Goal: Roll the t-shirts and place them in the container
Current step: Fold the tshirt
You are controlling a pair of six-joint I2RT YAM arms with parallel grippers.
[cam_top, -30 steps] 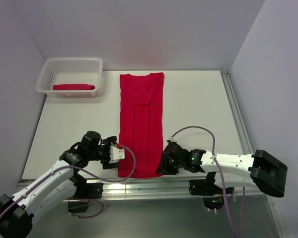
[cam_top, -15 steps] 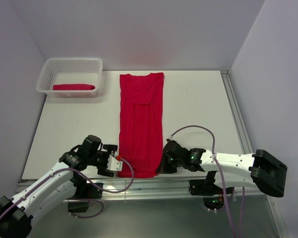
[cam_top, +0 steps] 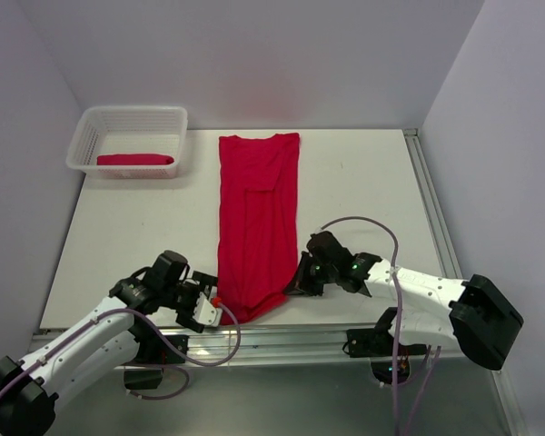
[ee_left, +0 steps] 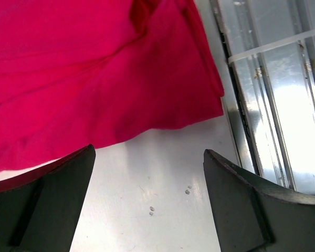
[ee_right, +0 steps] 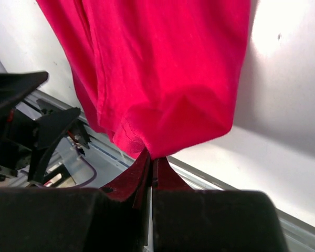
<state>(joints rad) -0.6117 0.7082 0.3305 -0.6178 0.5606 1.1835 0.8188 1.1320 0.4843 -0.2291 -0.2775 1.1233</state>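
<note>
A long red t-shirt, folded into a narrow strip, is laid down the middle of the desk. Its near right corner is bunched and pinched in the clenched right tool. The left tool is held spread wide just beside the near left corner, with nothing grasped, and a second t-shirt, rolled, is seen in the white basket at the far left.

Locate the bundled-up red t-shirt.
In the top view, the bundled t-shirt lies inside the white basket at the far left corner of the table, left of the far end of the flat t-shirt.
</note>
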